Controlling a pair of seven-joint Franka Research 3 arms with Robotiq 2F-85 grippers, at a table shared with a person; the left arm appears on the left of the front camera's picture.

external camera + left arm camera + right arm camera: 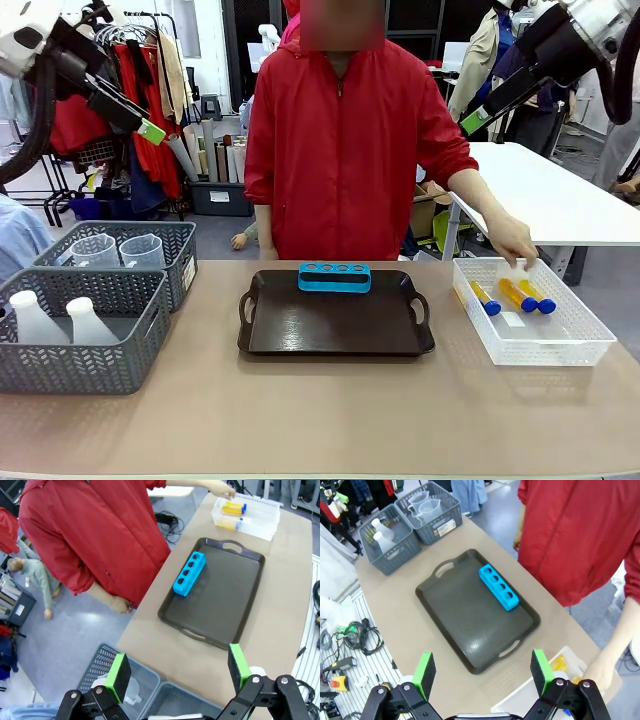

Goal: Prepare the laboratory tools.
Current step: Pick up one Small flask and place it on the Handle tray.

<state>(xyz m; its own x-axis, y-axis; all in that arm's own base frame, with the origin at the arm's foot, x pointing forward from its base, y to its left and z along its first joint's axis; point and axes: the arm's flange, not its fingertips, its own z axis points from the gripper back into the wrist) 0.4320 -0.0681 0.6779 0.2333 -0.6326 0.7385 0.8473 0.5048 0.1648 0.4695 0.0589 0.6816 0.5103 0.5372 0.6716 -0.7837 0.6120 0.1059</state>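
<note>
Front view: the left pincer (150, 130) and right pincer (476, 120) both hang high over the counter (320, 420), with nothing in either. Far below, between them, the blue tube rack (334, 277) sits empty at the far edge of the dark tray (335, 335). Below the right pincer, three orange tubes (515, 295) lie flat in the mesh bin (560, 350), and the person's hand (515, 242) reaches into its far end. Below the left pincer, two flasks (35, 320) and two beakers (95, 250) stand in the grey baskets (80, 375).

Left wrist view: the left pincer (178, 669) is spread wide and empty. The tube rack (189, 573) is ahead and well apart from it, and the tubes (232, 507) are farthest off. One of the grey baskets (107, 660) lies just under the fingers.

Right wrist view: the right pincer (482, 666) is spread wide and empty. A corner of the mesh bin (517, 707) is just beside one pad. The tube rack (498, 586) is ahead on the tray, with the flasks (382, 535) far beyond.

Handling, as a judgement:
- **Tubes:** light, smooth and round, so likely to roll. Pinch across the body below the cap.
- **Tube rack:** stiff light plastic. Take it across its short width.
- **Flasks:** look like light plastic that may squash. Take them at the neck.
- **Beakers:** thin and clear. Take them by the wall or handle, gently.

Room: the middle of the tray and the near counter are open. Mind the basket walls, the bin rim, the tray lip and the person's arm.
</note>
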